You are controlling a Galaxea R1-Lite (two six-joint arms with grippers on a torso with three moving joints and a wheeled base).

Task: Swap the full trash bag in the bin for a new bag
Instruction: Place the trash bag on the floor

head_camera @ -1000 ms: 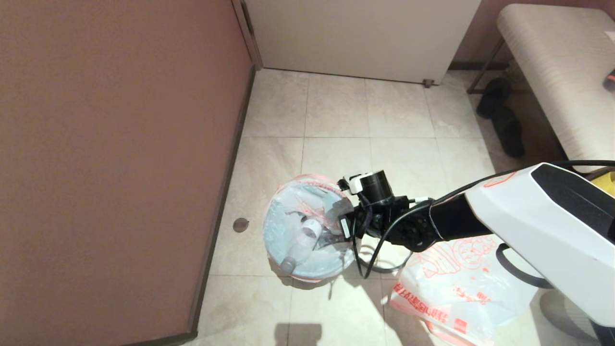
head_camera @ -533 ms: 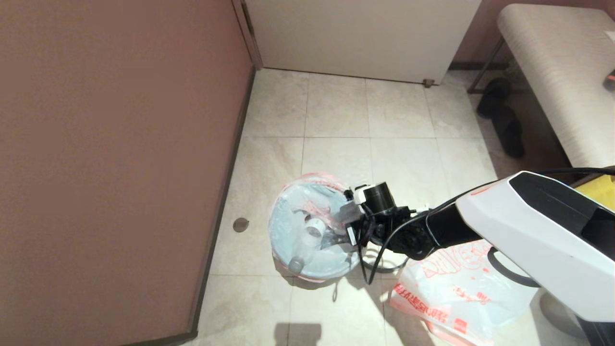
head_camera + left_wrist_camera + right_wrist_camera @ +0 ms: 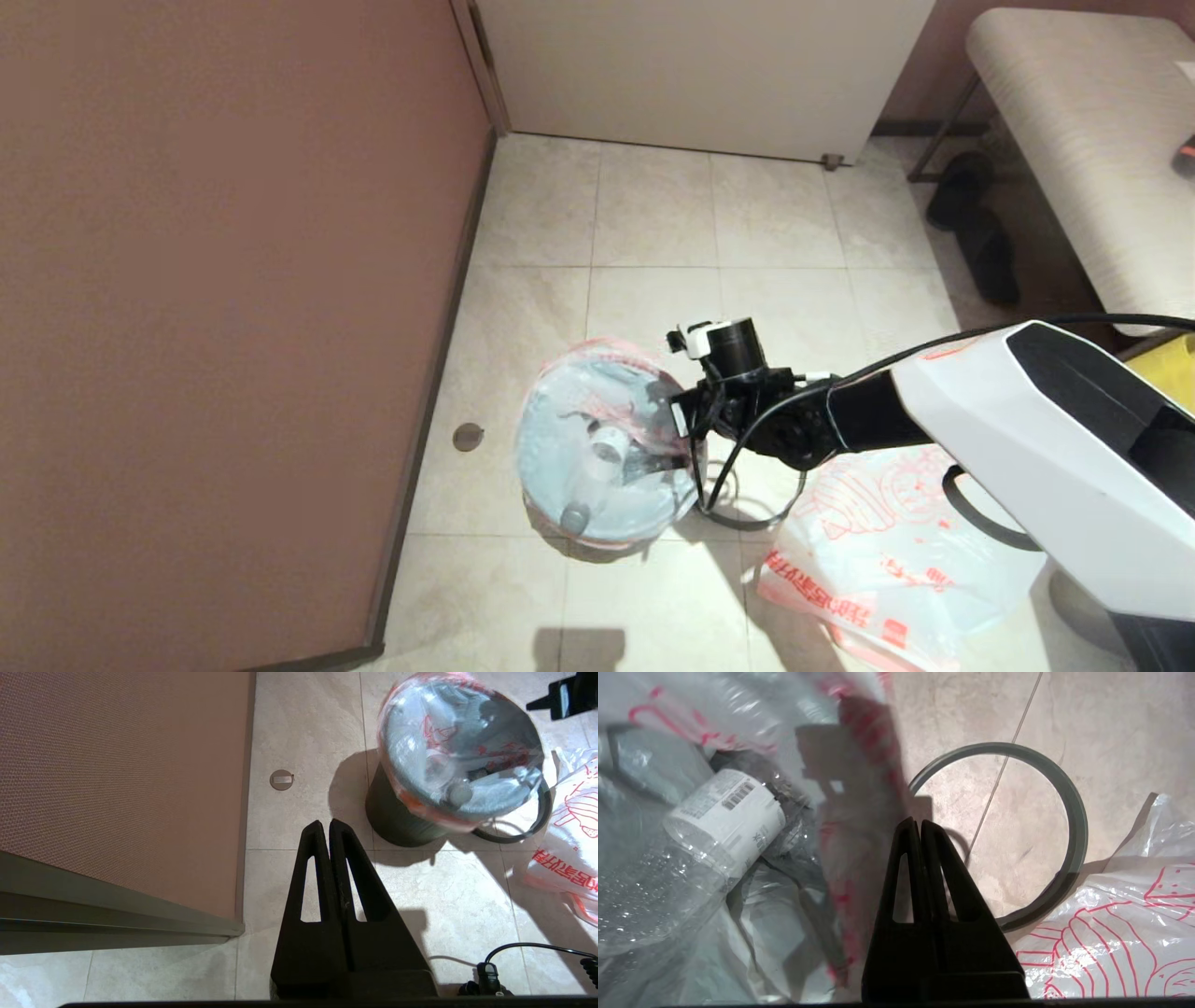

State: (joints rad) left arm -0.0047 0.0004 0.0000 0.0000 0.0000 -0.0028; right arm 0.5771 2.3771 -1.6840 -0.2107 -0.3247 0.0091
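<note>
The bin (image 3: pixel 402 821) is small, round and black and stands on the tiled floor. In it sits the full trash bag (image 3: pixel 597 448), thin white plastic with a pink-red edge, holding clear bottles (image 3: pixel 724 816) and grey scraps. My right gripper (image 3: pixel 920 823) is shut on the bag's right-hand edge and above the floor. The grey ring rim (image 3: pixel 1073 812) lies flat on the floor beside the bin. The new bag (image 3: pixel 887 560), white with an orange-red cartoon, lies crumpled to the right of it. My left gripper (image 3: pixel 329 823) is shut and parked over bare tiles, short of the bin.
A brown wall (image 3: pixel 233 280) runs along the left, close to the bin. A white door (image 3: pixel 700 65) closes the far end. A padded bench (image 3: pixel 1074 140) with dark shoes (image 3: pixel 980 233) under it stands at the right. A round floor drain (image 3: pixel 468 436) lies near the wall.
My right wrist sank a little with the bag's right edge, then rose again. The bag's top shifted slightly right and back left. The left arm kept still.
</note>
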